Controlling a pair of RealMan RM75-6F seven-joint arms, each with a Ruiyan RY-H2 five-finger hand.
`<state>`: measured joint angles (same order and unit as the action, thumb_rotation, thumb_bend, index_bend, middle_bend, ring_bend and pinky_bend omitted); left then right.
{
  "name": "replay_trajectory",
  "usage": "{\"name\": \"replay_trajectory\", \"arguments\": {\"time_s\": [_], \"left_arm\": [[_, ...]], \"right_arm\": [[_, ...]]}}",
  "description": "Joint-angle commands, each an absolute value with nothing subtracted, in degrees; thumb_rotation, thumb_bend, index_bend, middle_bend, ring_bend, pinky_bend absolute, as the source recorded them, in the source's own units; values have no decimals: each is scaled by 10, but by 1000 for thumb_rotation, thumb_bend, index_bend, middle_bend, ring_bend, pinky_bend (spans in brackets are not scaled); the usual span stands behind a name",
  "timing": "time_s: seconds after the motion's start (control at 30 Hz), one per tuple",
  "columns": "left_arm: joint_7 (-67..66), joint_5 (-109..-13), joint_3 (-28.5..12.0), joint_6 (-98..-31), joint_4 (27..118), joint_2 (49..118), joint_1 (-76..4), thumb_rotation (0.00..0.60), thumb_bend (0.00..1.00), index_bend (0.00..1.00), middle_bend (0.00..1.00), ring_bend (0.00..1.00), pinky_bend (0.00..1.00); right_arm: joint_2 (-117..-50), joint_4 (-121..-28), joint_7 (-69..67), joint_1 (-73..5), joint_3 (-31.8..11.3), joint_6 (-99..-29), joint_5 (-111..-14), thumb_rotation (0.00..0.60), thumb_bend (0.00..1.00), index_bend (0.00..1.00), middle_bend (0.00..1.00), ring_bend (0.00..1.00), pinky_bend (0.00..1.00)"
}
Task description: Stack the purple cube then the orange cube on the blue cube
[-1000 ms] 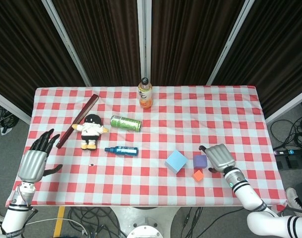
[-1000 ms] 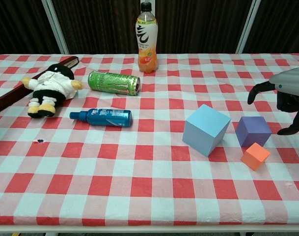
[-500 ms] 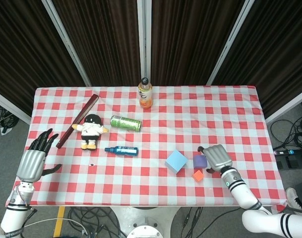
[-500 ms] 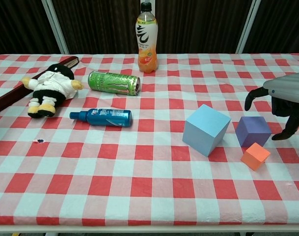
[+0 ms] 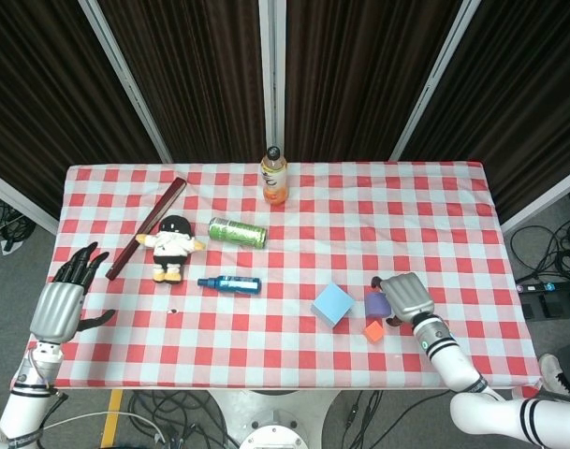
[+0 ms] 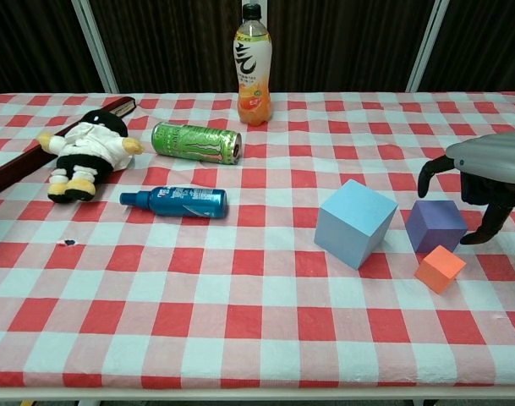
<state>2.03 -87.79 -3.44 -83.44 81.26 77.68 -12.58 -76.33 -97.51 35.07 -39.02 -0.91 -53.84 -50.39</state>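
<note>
The light blue cube (image 5: 332,304) (image 6: 355,223) sits on the checked cloth right of centre. Just to its right stands the purple cube (image 5: 376,304) (image 6: 435,225), with the small orange cube (image 5: 373,330) (image 6: 440,268) in front of it. My right hand (image 5: 404,296) (image 6: 485,175) hovers over the purple cube's right side, fingers apart and curved down around it, holding nothing. My left hand (image 5: 63,297) hovers above the table's left edge, fingers spread and empty; the chest view does not show it.
A blue spray bottle (image 6: 177,202), a green can (image 6: 196,141) lying on its side, a plush toy (image 6: 84,150) and a dark red stick (image 5: 146,227) lie to the left. An orange drink bottle (image 6: 253,66) stands at the back centre.
My right hand has slid left and lower, closing in over the purple cube. The cubes and my left hand have stayed put.
</note>
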Motion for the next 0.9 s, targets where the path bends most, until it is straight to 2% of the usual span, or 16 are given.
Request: {"name": "replay_trajectory", "arguments": {"time_s": [0.03,0.4,0.63,0.9], "left_arm": [[18,-877,-35,-835,812,778,-125,600,0,159,109,82,207],[20,-873,-34,-833,812,778,-124,600,0,159,109,82,206],[23,-872,-33,-830,811,777,-123,600,0,159,109,82,206],[29,-871,-33,-830,811,775,-122,600,0,159,109,82,207]], "right_arm": [[-765,-974,352,-391,-9,-541,-503,600,36,328,1000,913,844],[-773,-964,355,-396,-6,-545,-492,600,38,353,1000,918,849],[-781,-955,347,-394,-9,-554,-496,600,43,462,1000,929,862],[-788,-948,348,-397,-10,-554,-493,600,56,496,1000,934,868]]}}
